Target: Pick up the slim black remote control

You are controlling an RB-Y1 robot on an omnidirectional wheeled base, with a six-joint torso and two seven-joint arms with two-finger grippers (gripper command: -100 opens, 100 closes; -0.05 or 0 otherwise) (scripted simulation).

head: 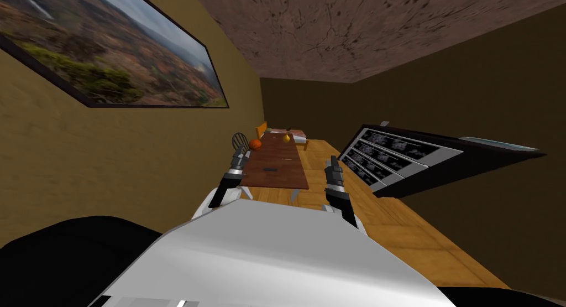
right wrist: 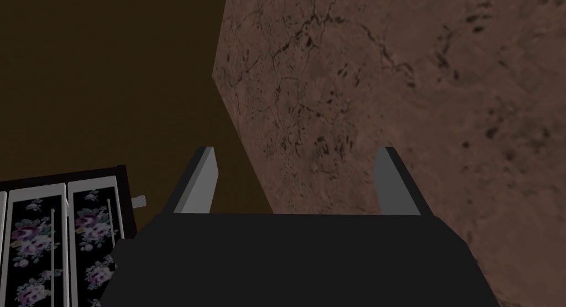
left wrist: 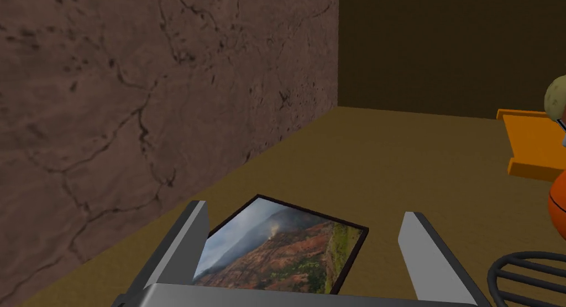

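The slim black remote lies flat near the front end of a long brown table ahead of me. My left gripper hovers over the table's left edge, left of the remote and a little beyond it. In the left wrist view that gripper is open with nothing between its fingers. My right gripper is raised off the table's right side, over the floor. It also stands open and empty.
An orange ball and a dark wire basket sit close to my left gripper. A yellow fruit stands farther along the table, an orange chair behind. A dark dresser with floral drawers lines the right wall.
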